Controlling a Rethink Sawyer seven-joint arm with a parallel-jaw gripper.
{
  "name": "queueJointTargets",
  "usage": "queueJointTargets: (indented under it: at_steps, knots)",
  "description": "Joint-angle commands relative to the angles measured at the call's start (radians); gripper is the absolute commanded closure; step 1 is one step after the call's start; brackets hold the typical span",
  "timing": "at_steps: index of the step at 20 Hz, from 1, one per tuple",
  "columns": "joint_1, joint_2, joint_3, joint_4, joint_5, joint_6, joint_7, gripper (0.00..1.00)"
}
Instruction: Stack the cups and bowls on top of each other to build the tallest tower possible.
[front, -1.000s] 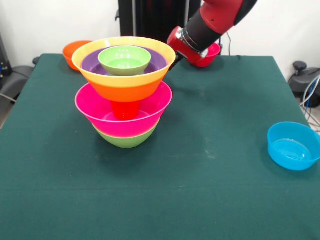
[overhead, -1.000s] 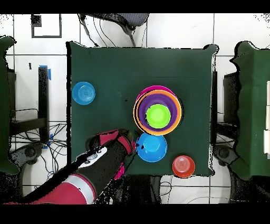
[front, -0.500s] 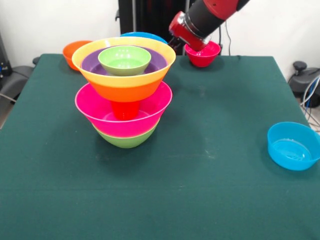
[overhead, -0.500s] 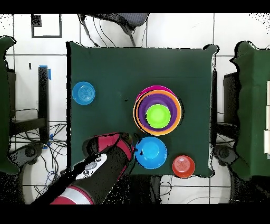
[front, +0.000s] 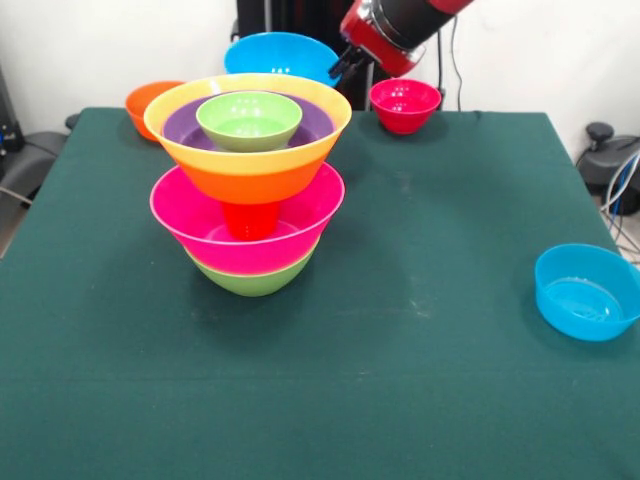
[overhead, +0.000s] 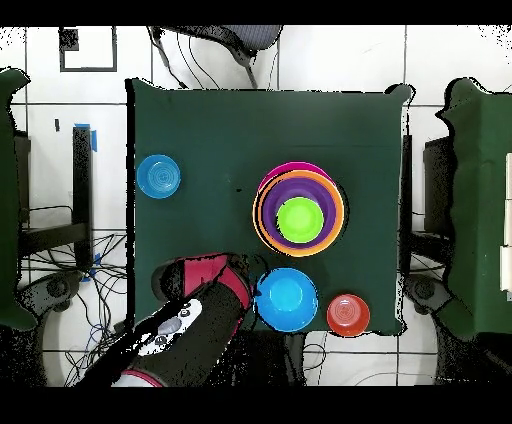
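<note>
Nearest the front camera, at the table's right edge, a small blue bowl (front: 587, 291) sits alone on the dark green cloth (front: 400, 380), well apart from everything else; it is glossy, round and shallow.

Further in, left of centre, stands the tower (front: 249, 180). A green bowl (front: 250, 281) is lowest, a wide pink bowl (front: 247, 226) nests in it, and a red cup (front: 250, 219) stands inside the pink one, tapered and straight-sided. On the cup rests a large orange bowl (front: 250, 150) with a yellow rim, flaring like a funnel; a purple bowl (front: 185, 125) lies inside it and a small green bowl (front: 249, 119) on top. All look like smooth, shiny plastic, light and slippery.

Behind the tower the gripper (front: 345, 62) holds a medium blue bowl (front: 278, 57) by its rim, lifted off the table and tipped so its inside faces the camera. The fingers appear closed on that rim. The held bowl hangs just behind and slightly above the tower's top, on the robot's side; in the overhead view it lies (overhead: 286, 298) just beside the stack, toward the base. The move runs mostly upward and slightly back toward the robot. The narrow cup carrying the wide orange bowl looks the weak point.

Farthest back, a red bowl (front: 404, 105) and a small orange bowl (front: 146, 102) rest near the table's far edge.
</note>
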Motion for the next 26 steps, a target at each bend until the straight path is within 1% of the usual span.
queueJointTargets:
  at_steps: [1,2,5,17,19,22,24,26]
  knots:
    - [-0.04,-0.018,0.1,0.014,-0.056,0.101,-0.02,1.0]
    - [-0.041,-0.02,0.098,0.011,-0.057,0.106,-0.015,1.0]
    - [-0.031,-0.066,0.094,0.046,-0.062,0.118,-0.013,1.0]
    - [-0.003,-0.211,0.083,0.045,-0.075,0.317,-0.046,1.0]
    - [0.0,-0.237,0.082,0.029,-0.076,0.369,-0.054,1.0]
    - [-0.002,-0.257,0.085,0.004,-0.079,0.417,-0.055,1.0]
    - [-0.016,-0.262,0.095,-0.03,-0.084,0.457,-0.072,1.0]
    - [-0.01,-0.289,0.096,-0.028,-0.087,0.491,-0.074,1.0]
